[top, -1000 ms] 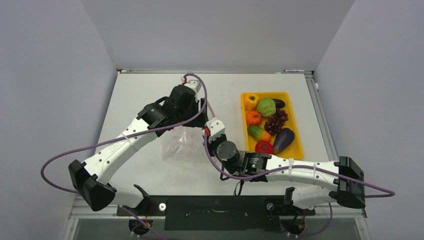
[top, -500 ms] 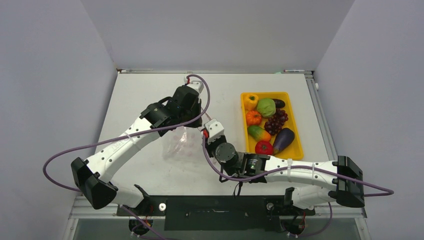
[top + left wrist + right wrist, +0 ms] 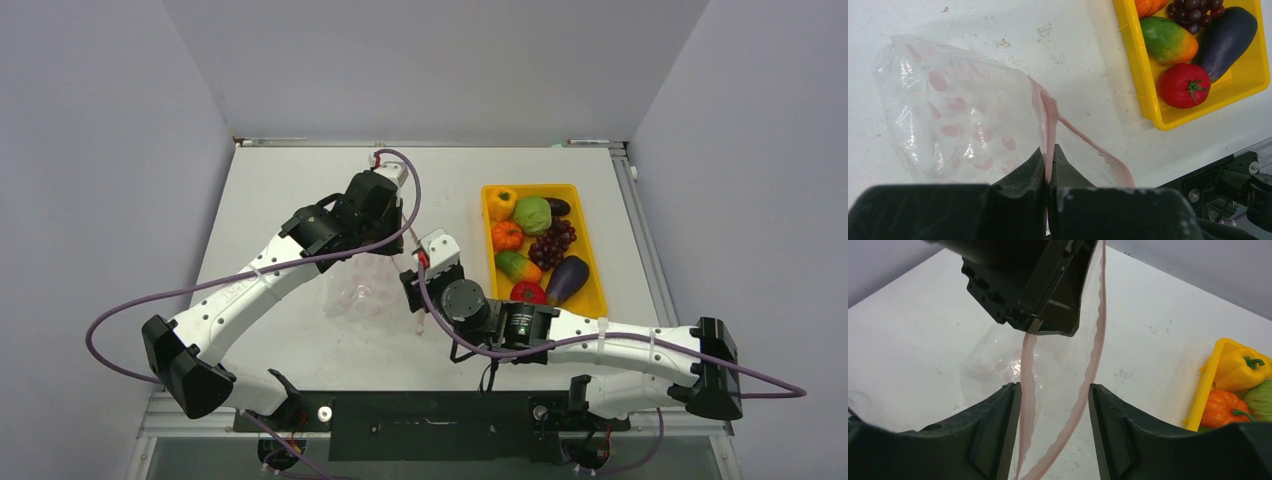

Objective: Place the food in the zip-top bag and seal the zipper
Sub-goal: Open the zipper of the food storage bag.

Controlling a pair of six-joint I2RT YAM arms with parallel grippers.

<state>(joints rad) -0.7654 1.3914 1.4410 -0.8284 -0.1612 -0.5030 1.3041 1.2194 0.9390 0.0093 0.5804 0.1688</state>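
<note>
The zip-top bag is clear with pink dots and hangs by its mouth above the table. My left gripper is shut on one lip of the pink zipper. The other lip sags away, so the mouth gapes. My right gripper is open, and both zipper strips run loose between its fingers. The food lies in the yellow tray: bell pepper, grape bunch, eggplant and a red tomato. No food shows inside the bag.
The tray stands at the table's right side, a short way right of the right wrist. The left arm crosses the table's left half. The black front rail runs along the near edge.
The left gripper closed on the zipper lip. The right gripper let go of the bag and opened, and its arm rose slightly.
</note>
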